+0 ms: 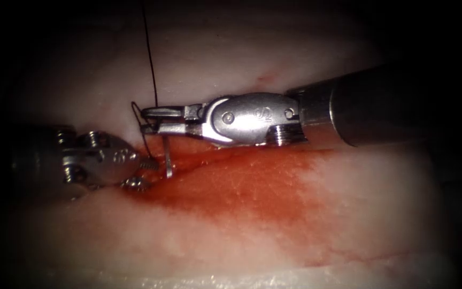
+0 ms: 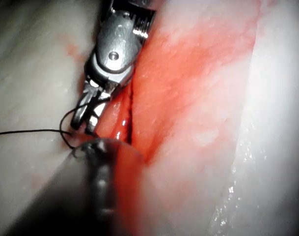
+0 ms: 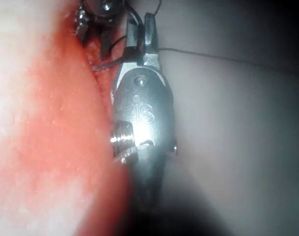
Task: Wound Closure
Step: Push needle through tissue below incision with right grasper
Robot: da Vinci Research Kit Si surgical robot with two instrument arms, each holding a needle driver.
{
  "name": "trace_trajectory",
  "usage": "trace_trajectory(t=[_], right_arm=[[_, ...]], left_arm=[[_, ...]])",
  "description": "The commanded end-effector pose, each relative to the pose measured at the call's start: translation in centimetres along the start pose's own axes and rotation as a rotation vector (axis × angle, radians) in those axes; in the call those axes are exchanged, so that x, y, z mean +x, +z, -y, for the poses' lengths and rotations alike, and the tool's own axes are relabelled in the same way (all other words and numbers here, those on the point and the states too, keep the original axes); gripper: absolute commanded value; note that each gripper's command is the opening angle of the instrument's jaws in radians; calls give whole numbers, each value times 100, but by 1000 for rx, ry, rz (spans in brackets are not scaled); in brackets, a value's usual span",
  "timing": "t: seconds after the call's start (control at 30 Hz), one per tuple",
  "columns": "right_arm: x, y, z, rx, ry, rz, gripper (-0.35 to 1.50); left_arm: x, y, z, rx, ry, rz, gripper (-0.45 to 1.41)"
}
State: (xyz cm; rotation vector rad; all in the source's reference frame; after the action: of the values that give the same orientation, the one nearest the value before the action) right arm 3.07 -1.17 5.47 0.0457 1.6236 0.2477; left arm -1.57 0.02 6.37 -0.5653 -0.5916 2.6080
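we are seeing the left tool (image 1: 137, 168) lying low at the left end of the cut (image 1: 199, 158), its jaws spread apart, one tip just above the other, with nothing between them that we can make out. just beside those tips, the needle (image 1: 167, 158) is hanging as a short bright piece, running down from the right tool's jaws toward the red fluid (image 1: 241, 187); we cannot tell whether its lower end is touching the tissue (image 1: 295, 64) or sitting in it. the thread (image 1: 149, 53) is running as a dark line from above down to the right tool's jaw tips and is curling in a small loop around them. the right tool (image 1: 153, 120) is reaching in from the right, just above the cut, with its jaws drawn together on the needle near its upper end; where along the curve that grip falls we cannot judge. in the left wrist view the right tool (image 2: 88, 115) is standing over the cut with the thread (image 2: 26, 132) leaving its tips. in the right wrist view the right tool (image 3: 139, 37) is showing its jaws nearly closed, the needle (image 3: 110, 64) crossing below them, and the left tool (image 3: 97, 14) just beyond.
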Motion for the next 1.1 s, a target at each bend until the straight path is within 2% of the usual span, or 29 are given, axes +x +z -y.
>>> trace_trajectory(t=[0.03, 0.17, 0.33, 0.53, 0.83, 0.93, 1.1], right_arm=[[-9, 4, 8, 4, -3, 0, -35], [-14, -1, 16, 3, 7, 8, -35], [-6, -5, 7, -15, 31, 12, -35], [-5, -6, 2, -24, 57, 13, -35], [-8, -7, -8, -42, 115, 25, -35], [-8, -7, -12, -49, 139, 27, -35], [-8, -8, -17, -51, 200, 32, -35]], left_arm=[[3, 7, 1, 0, 0, -3, 29], [3, 6, 1, 2, -2, -14, 27], [6, -2, -1, 3, -8, -42, 19], [17, -36, -10, 90, -57, -149, 19], [30, -75, -55, 145, -47, -240, 19], [34, -77, -71, 168, -43, -252, 17], [37, -72, -94, 159, -31, -264, 14]])
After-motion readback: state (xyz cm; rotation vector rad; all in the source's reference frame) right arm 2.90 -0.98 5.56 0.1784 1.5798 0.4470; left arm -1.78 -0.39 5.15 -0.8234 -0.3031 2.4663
